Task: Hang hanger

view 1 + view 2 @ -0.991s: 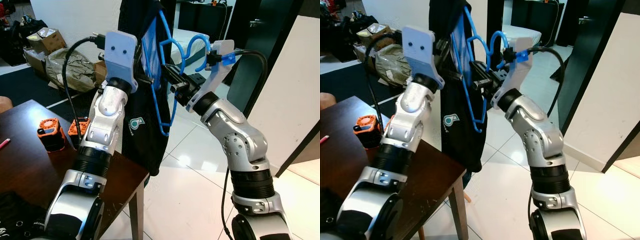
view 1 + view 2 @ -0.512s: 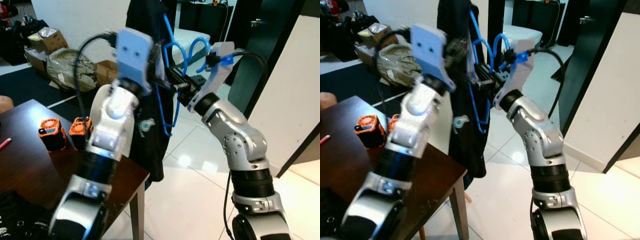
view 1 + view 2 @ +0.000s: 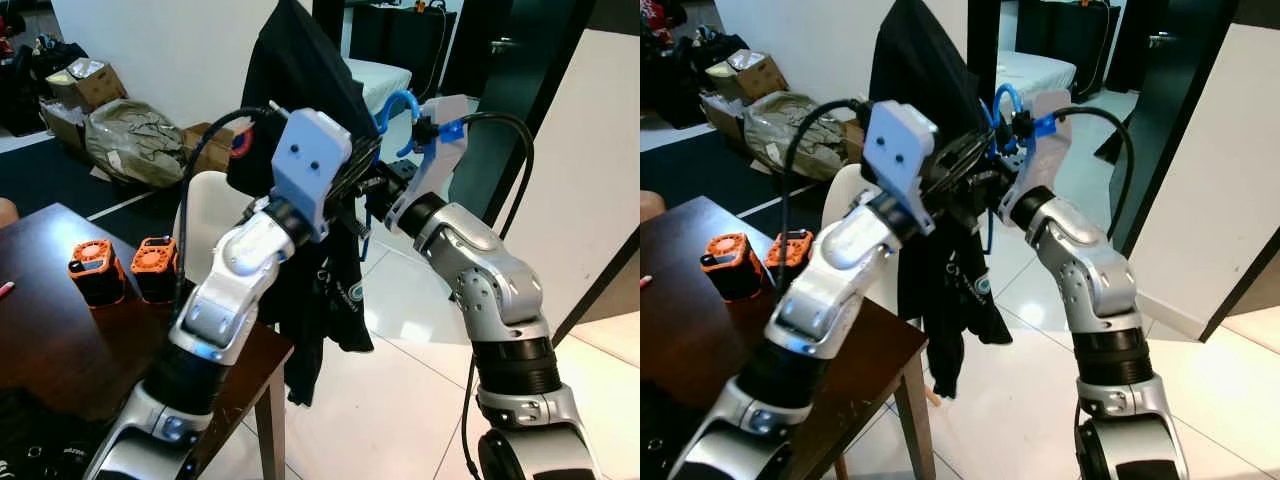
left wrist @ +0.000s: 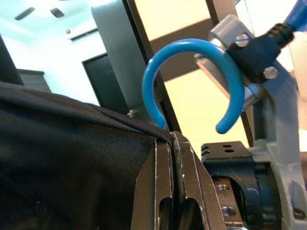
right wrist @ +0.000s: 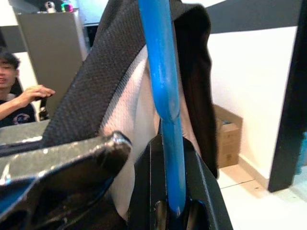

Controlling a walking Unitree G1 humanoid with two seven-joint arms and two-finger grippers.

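A blue plastic hanger (image 3: 393, 106) carries a black garment (image 3: 300, 85) that drapes over it and hangs down past the table corner. In the left wrist view the blue hook (image 4: 192, 72) curls just beyond the fingers. My left gripper (image 4: 169, 143) is shut on the garment's edge by the hanger neck, close in front of my right wrist. My right gripper (image 5: 169, 158) is shut on the hanger's blue bar (image 5: 165, 96), with the black cloth (image 5: 91, 96) beside it. Both grippers meet chest-high, around the hanger (image 3: 1000, 100).
A dark wooden table (image 3: 60, 340) at the lower left holds two orange battery packs (image 3: 95, 272). A white chair back (image 3: 200, 215) stands behind it. Boxes and bags (image 3: 120, 130) lie far left. A dark door frame (image 3: 520, 120) stands on the right. A person (image 5: 12, 91) sits nearby.
My left arm has swung right, up against the right gripper. The garment has shifted with it and now drapes bunched over the hanger, hiding most of the blue frame.
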